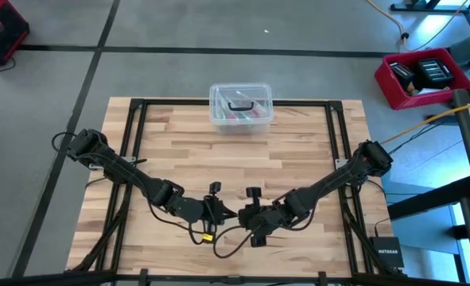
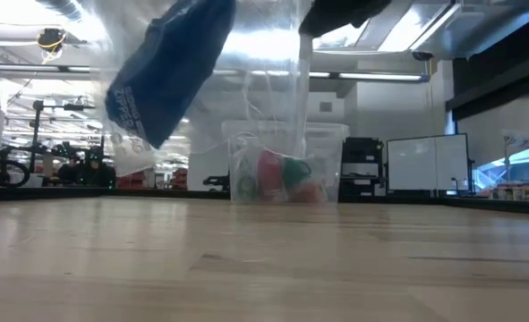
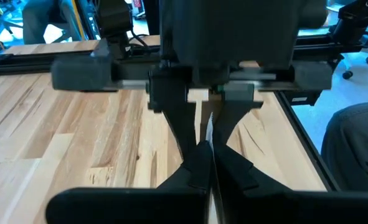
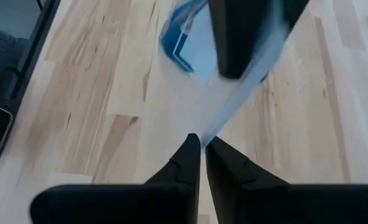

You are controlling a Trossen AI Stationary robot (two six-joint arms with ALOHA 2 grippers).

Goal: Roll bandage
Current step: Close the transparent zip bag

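Note:
The bandage shows as a small clear plastic bag (image 2: pixel 273 116) with a flat blue print, which hangs well above the tabletop near the table's near edge. The same blue print (image 4: pixel 179 38) shows in the right wrist view, on the film. My left gripper (image 1: pixel 217 208) and my right gripper (image 1: pixel 252 216) meet tip to tip at the middle of the near side. Both are shut on the bag's clear film. In the high view the arms hide the bag. My left gripper pinches a thin edge of the clear bag (image 3: pixel 209 134) between its two fingers, coming in slightly downward from the table's left. The bag is lifted clear of the table. My right gripper pinches the bag's clear film (image 4: pixel 210 134) between its two fingertips, slanting down from the table's right. The film runs taut from its tips to the left gripper's finger (image 4: pixel 246 37). The bag's blue print hangs beyond, clear of the table.
A clear lidded plastic box (image 1: pixel 241 107) with coloured items stands at the middle of the table's far edge. Cables (image 1: pixel 219 242) lie near the front edge under the arms. Bare wood (image 1: pixel 242 151) lies between the box and the grippers.

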